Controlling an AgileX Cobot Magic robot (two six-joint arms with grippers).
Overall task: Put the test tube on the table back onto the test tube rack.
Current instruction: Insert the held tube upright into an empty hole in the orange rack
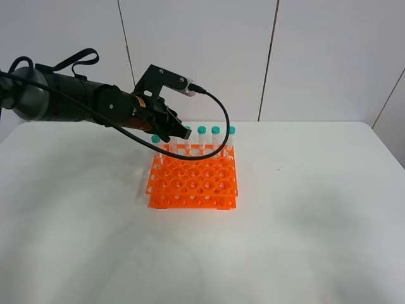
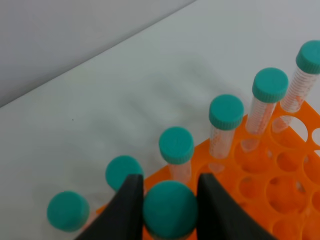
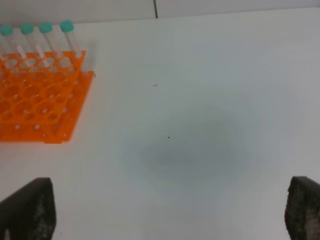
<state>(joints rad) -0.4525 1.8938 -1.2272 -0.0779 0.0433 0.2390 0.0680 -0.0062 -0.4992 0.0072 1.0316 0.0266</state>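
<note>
Left gripper (image 1: 169, 132): fingers (image 2: 127, 202) clamped on the teal cap of the test tube (image 2: 170, 210), held over the far left corner of the test tube rack (image 1: 193, 180), just beside the row of standing tubes (image 1: 216, 131); tip hidden. Right gripper (image 3: 167, 205): jaws spread wide, holding nothing, above open table (image 1: 304, 221) well apart from the rack. Left arm (image 1: 69, 98) slants down from the left; bare tabletop surrounds the rack.

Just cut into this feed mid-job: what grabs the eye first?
The bright orange test tube rack at the middle of the white table, with teal-capped tubes along its far row. The black left gripper hangs over its far left corner, shut on a test tube by the cap. The right gripper stands open above the table, away from the rack.
</note>
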